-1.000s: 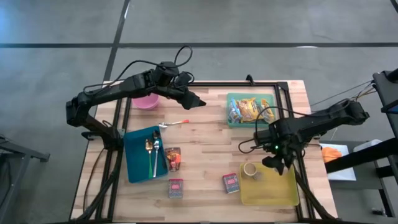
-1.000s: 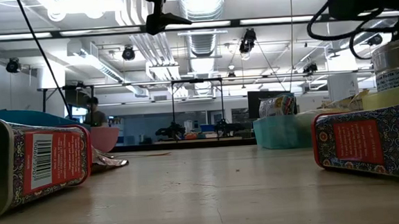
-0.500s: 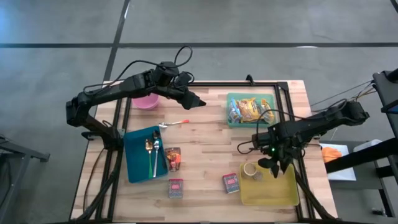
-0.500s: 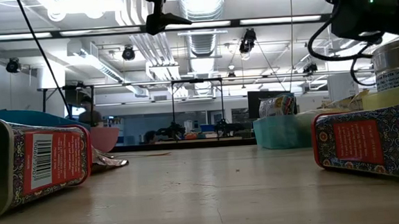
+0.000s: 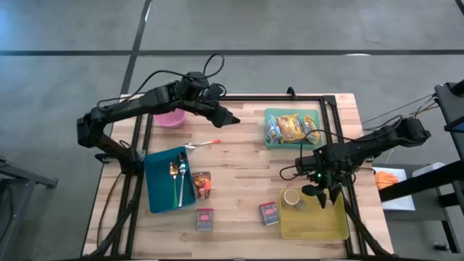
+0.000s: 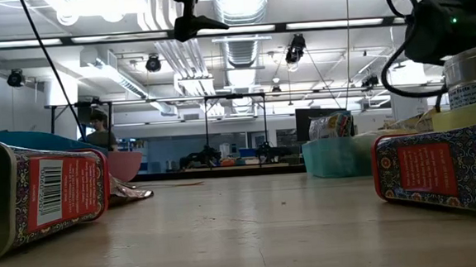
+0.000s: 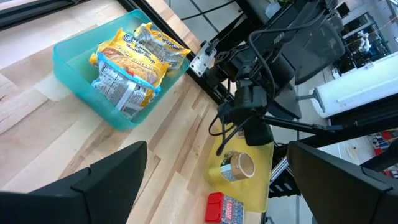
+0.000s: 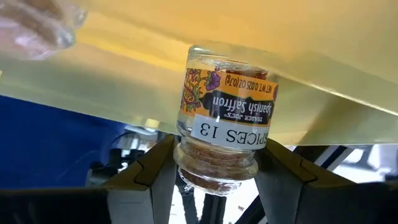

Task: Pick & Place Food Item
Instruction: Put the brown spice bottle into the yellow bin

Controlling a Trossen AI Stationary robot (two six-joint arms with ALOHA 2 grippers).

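A small glass spice jar with a "Spanish Saffron" label sits between the fingers of my right gripper, which is shut on it. That gripper hangs low over the yellow tray at the table's near right, beside a round tin that stands on the tray. My left gripper waits open and high over the table's far middle, holding nothing. My right gripper pinches the jar between its two fingers at the brown stopper end. The fingers slant down toward the tray, and the jar points away from them along their line. Its other end is over the yellow tray; whether it touches I cannot tell.
A teal bin of snack bags stands at the far right. A blue tray with spoons lies at the near left, a snack packet beside it. Two patterned tins lie near the front edge. A pink bowl is at the far left.
My right gripper has come down toward the yellow tray and rolled somewhat, still shut on the jar.
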